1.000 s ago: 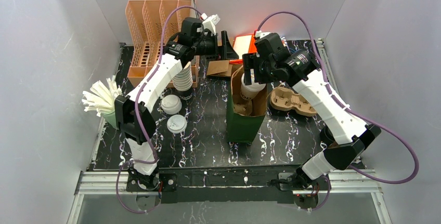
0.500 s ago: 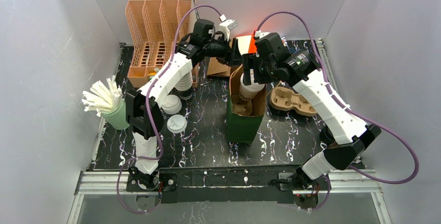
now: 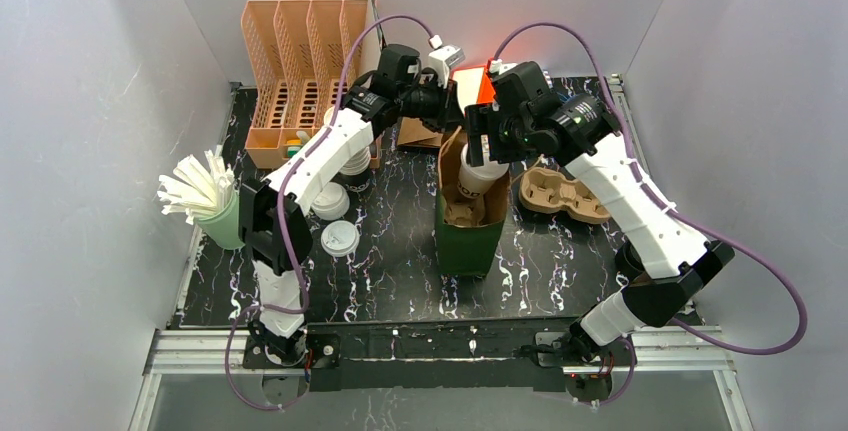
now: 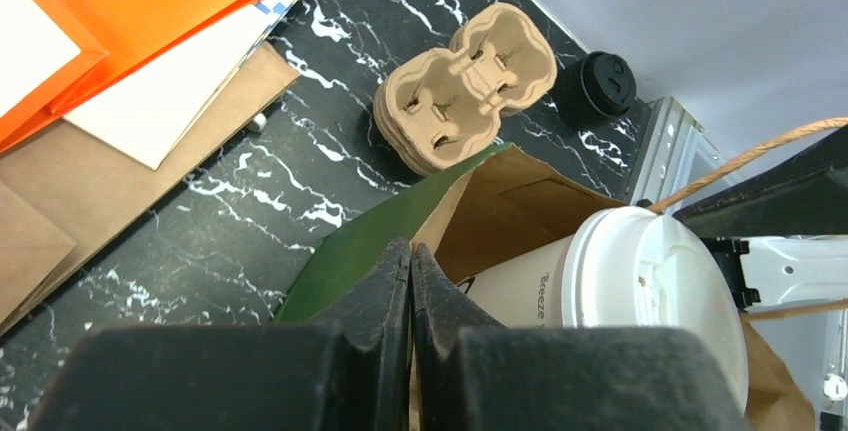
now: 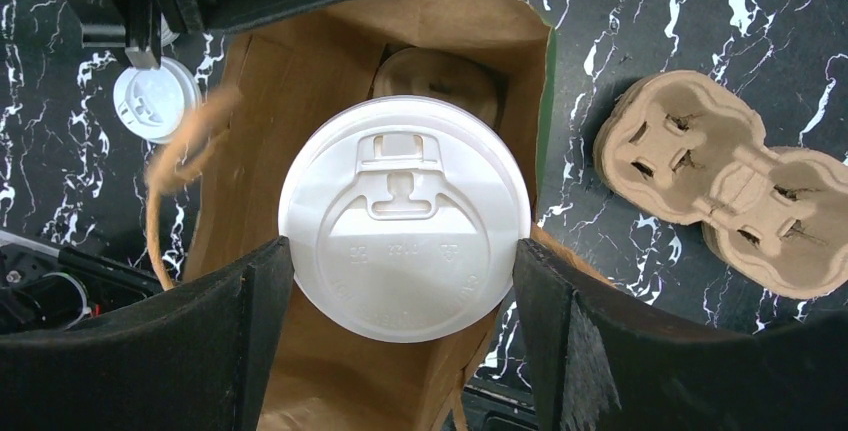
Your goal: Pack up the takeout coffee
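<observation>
On the left, our left gripper (image 4: pixel 410 273) has its fingers pressed flat together at the back-left rim of the paper bag (image 4: pixel 505 201). We judge that it pinches that rim to hold the mouth open. For this step it should stay steady and draw the rim only slightly outward, away from the cup, without lifting the bag off the table. The twine handle (image 5: pixel 172 176) curls loose on that same side of the mouth, and we should watch that it does not fall under the cup. In the middle, the takeout coffee (image 4: pixel 535 283) hangs upright in the mouth of the bag, its lid (image 5: pixel 405 206) above the rim and its base, as far as we can tell, already inside. Our right gripper (image 5: pixel 400 251) is spread wide, with a finger on either side of the cup at the level of the lid, gripping it there. We would lower the cup straight down with no tilt. The aim is a well of the pulp carrier (image 5: pixel 440 76) that lies in the bottom of the bag, beyond the cup in the wrist view, so a small shift that way may be needed first. The squeeze should stay light, since a hard pinch near the lid could pop it off. We should let go only once the cup sits firm. To the right, the stack of spare carriers (image 5: pixel 720 201) lies beside the bag, apart from it and out of the way.
</observation>
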{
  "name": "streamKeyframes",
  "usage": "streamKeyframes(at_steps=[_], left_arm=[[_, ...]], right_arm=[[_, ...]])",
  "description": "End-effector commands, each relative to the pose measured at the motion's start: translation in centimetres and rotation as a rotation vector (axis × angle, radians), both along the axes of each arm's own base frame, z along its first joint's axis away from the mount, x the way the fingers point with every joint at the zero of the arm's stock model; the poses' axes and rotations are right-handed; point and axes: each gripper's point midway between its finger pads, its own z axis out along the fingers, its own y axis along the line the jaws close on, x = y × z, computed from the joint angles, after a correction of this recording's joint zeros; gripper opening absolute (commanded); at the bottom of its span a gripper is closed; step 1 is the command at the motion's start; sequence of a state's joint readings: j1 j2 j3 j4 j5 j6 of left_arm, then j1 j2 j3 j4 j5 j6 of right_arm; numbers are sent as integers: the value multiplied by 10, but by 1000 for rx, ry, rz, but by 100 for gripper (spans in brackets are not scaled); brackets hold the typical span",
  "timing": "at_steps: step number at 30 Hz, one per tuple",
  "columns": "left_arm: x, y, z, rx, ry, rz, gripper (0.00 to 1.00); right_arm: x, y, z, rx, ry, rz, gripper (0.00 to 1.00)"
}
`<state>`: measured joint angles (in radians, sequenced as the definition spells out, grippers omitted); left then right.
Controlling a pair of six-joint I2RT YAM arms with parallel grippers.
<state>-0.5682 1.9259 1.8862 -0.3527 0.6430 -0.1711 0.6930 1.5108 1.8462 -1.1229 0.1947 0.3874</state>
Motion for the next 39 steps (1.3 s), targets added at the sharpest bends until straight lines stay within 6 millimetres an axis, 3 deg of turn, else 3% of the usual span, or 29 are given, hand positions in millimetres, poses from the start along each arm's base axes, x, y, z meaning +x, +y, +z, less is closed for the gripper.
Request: streamKeyframes(at_steps=[1, 11, 22, 32, 39], left_arm=[[-21, 16, 42, 1, -111, 46, 0], [-42, 40, 50, 22, -156, 166, 0], [-65, 51, 76, -82, -309, 142, 0], [-78, 57, 107, -264, -435, 212, 0], [-81, 63, 102, -346, -433, 273, 0]], right_arm=[[-7, 0, 28, 35, -52, 31, 44], [-27, 22, 32, 42, -101, 119, 44], [-48, 10, 28, 75, -242, 222, 45], [-63, 17, 24, 73, -321, 273, 43], [-76, 21, -9, -31, -363, 308, 40]])
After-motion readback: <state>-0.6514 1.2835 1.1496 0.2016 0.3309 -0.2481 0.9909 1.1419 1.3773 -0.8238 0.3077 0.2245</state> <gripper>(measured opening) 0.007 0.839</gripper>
